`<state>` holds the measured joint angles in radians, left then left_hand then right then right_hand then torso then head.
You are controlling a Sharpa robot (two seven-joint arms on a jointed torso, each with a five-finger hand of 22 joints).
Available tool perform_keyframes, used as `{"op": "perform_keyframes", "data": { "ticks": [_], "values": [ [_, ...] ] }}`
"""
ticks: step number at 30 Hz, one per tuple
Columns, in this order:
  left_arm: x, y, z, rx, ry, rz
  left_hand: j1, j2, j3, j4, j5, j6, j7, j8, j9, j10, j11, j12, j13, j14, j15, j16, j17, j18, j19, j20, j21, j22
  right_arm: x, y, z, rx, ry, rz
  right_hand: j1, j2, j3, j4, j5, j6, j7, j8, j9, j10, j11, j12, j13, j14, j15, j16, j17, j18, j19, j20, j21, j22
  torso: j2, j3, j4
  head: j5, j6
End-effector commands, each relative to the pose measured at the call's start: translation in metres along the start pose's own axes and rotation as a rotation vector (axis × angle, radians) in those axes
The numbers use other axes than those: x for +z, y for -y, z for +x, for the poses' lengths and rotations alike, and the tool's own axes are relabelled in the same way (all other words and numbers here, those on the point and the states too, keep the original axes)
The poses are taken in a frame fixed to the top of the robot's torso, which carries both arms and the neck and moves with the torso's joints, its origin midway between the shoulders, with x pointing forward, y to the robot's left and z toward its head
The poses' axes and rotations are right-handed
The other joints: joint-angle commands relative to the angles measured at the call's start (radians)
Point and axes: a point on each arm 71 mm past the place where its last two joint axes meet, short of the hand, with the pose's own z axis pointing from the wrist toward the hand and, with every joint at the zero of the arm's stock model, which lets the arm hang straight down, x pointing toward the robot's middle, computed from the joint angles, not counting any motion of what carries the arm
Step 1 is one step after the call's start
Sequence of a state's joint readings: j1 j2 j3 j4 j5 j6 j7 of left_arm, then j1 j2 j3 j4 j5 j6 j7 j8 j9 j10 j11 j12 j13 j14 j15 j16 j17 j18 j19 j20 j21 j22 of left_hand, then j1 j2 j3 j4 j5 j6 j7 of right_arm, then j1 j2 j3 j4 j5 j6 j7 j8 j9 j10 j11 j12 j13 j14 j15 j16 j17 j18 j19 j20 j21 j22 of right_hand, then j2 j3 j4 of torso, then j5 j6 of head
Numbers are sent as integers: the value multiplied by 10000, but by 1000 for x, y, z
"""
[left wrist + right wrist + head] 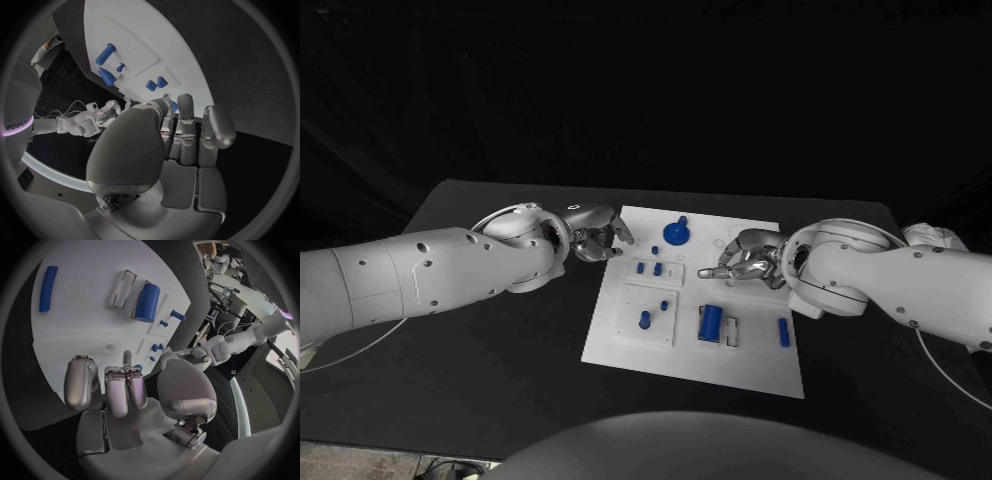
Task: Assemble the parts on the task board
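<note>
Both hands empty, fingers curled: left hand at board far-left edge, right hand over far-right. Blue knob sits between them, nearer the left.

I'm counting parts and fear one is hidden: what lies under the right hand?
Around the right hand the head view shows bare white task board. Whatever sits directly beneath its curled fingers is covered, so I cannot tell.

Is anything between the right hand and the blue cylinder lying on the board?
Nothing visible. Bare white task board lies between the right hand and the blue cylinder; the slim blue bar sits off to the side.
</note>
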<state>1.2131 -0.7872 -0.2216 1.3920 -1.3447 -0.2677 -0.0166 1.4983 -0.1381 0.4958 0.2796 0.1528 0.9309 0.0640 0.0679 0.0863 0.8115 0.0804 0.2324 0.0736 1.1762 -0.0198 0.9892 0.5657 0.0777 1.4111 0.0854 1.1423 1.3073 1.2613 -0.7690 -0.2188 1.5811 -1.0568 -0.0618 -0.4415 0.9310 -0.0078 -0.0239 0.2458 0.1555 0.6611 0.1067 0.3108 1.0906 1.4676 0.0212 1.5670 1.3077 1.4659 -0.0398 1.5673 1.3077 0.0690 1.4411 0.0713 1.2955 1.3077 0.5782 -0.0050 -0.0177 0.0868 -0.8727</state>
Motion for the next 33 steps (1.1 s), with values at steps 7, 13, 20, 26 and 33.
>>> {"op": "perform_keyframes", "data": {
  "ticks": [7, 13, 20, 26, 33],
  "values": [
    [-5, 0, -3, -108, 405, 369, 27, -5, 107, -20, 33, 28, 59, 50, 7, 69, -28, 50, 3, 12, 59, 30, 5, 43, 8, 74, 15, 1551, -41, -5, 0, -1036, 3436, -4069, 2436, 72, 764, -1197, 3743, -657, 144, -504, -1221, 1031, 64, 38, 2631, 1049, 79, 34, 2631, -128, 74, 31, 363, 1896, 0, -11, -37, 137, 1],
    [-10, -3, -4, -141, 604, 476, 49, -3, 130, -34, 40, 41, 75, 54, 10, 78, -47, 46, -1, 20, 50, 46, 24, 42, 14, 72, 31, 1556, -65, 6, 23, -2030, 4381, -4781, 2892, -206, 675, -1415, 1640, -1417, 238, -444, -1696, 1031, 144, 38, 2631, 1049, 143, 34, 2631, -137, 48, 100, 441, 1898, -16, -26, -152, 178, 1],
    [-15, -6, -3, -174, 735, 542, 65, 1, 151, -43, 47, 50, 86, 56, 11, 99, -51, 50, -1, 29, 43, 62, 41, 42, 19, 70, 44, 1559, -66, 15, 55, -2469, 4378, -4682, 2698, -446, 446, -1109, 967, -1763, 320, -13, -1759, 1031, 230, 38, 2631, 1049, 218, 34, 2631, -89, -84, 167, 261, 1832, -37, -41, -257, 199, 1],
    [-18, -7, -3, -190, 808, 589, 79, 3, 170, -53, 54, 60, 96, 60, 13, 120, -54, 54, -1, 39, 38, 78, 58, 40, 26, 67, 61, 1563, -61, 19, 77, -2577, 4086, -4485, 2663, -704, 411, -694, 905, -2274, 406, 656, -1568, 1031, 336, 38, 2631, 1049, 314, 34, 2631, -39, -230, 257, 49, 1759, -43, -36, -249, 242, 1],
    [-20, -9, -3, -200, 778, 532, 79, 3, 170, -53, 54, 60, 96, 60, 13, 120, -54, 54, -1, 39, 38, 78, 58, 40, 26, 67, 61, 1563, -53, 20, 89, -2551, 3945, -4320, 2771, -924, 511, -189, 967, -2904, 458, 1498, -1333, 1031, 437, 38, 2631, 1049, 399, 34, 2631, -7, -307, 335, -61, 1720, -51, -46, -260, 251, 1]
  ]
}}
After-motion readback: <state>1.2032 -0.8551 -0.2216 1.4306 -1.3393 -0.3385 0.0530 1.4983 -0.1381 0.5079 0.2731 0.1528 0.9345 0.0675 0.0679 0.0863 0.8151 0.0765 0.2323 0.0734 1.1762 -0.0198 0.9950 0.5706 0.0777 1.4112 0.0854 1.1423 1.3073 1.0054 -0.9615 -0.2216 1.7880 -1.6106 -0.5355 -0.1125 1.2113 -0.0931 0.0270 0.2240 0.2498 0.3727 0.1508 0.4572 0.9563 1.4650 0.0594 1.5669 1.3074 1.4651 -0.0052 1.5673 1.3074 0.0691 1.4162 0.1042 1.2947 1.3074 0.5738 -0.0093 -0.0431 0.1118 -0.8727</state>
